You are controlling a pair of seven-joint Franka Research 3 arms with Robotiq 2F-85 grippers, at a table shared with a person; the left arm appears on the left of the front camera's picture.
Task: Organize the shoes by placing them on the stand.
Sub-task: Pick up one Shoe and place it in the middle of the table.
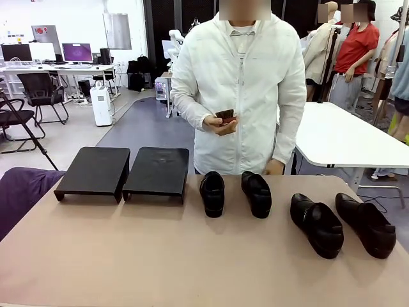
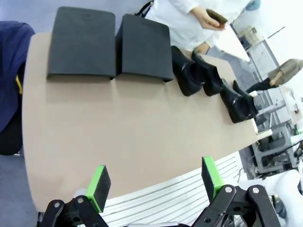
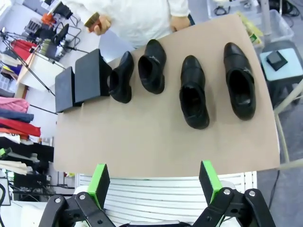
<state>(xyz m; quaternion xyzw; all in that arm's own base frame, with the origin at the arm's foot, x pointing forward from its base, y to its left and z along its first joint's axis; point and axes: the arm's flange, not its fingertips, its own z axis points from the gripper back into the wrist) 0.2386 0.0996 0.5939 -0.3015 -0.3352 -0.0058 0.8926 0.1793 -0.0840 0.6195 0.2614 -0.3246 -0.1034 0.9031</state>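
Shoes (image 1: pixel 317 225) were gripped by neither tool. In the left wrist view the left tool (image 2: pixel 155 179) was seen released, its green pads spread wide above the near edge of the desk (image 1: pixel 160 256). In the right wrist view the right tool (image 3: pixel 155 179) was seen released in the same way, nothing being held between its pads.

With the desk read as a clock face from the front camera, 6 o'clock being the robot's edge, all four shoes were found on the desk top itself, in a loose row. One pair (image 1: pixel 366 225) was set at about 4 o'clock, nearest the robot, the two glossy black shoes close together and turned slightly askew. A second pair (image 1: pixel 212 193) was placed farther back, at about 1 o'clock, side by side with a small gap between them.

The stand (image 1: pixel 94 171) was seen at about 10 o'clock, near the far edge: two matte-black platforms set just beside each other, the inner one (image 1: pixel 157 171) lying near the second pair.

Beyond the far edge, at 12 o'clock, a person (image 1: pixel 243 83) in a white jacket was standing, and a small dark object (image 1: pixel 225 116) was held in one hand (image 1: pixel 217 123) at chest height.
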